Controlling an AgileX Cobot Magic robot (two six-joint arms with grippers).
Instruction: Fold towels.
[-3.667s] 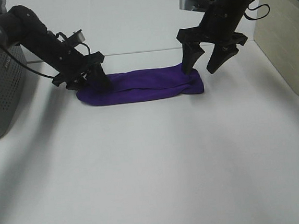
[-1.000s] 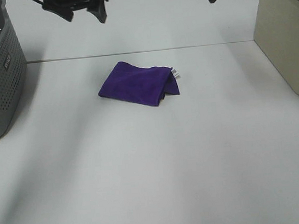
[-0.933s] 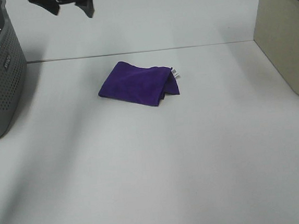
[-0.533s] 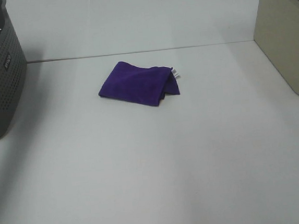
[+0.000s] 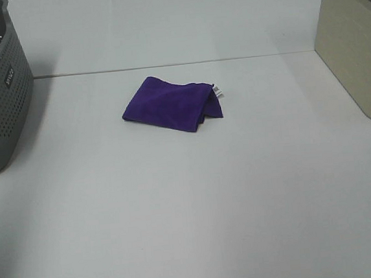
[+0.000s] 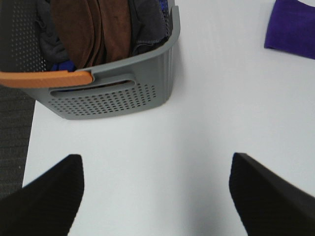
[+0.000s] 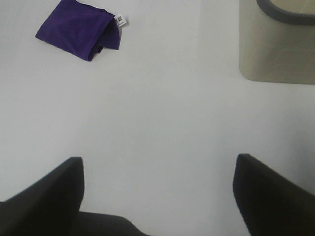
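Deep purple soft cloth towel (image 5: 171, 104) lies folded into a compact wedge on the white counter (image 5: 197, 203), toward its far middle, untouched by either of my arms. Its small white care tag (image 5: 218, 92) sticks out at the right-hand edge. From the high camera neither claw is in sight.

My left claw (image 6: 156, 189) hangs above bare counter, its two dark fingers spread wide with nothing between them. Beyond it stands the grey perforated plastic basket (image 6: 113, 96) with an orange handle (image 6: 47, 77), holding brown and grey cloths (image 6: 106, 24); a corner of the towel shows well apart from the basket.

My right claw (image 7: 158, 191) is likewise spread wide and empty over the counter. The towel lies well away from it; a beige bin (image 7: 275, 44) stands off to the other side.
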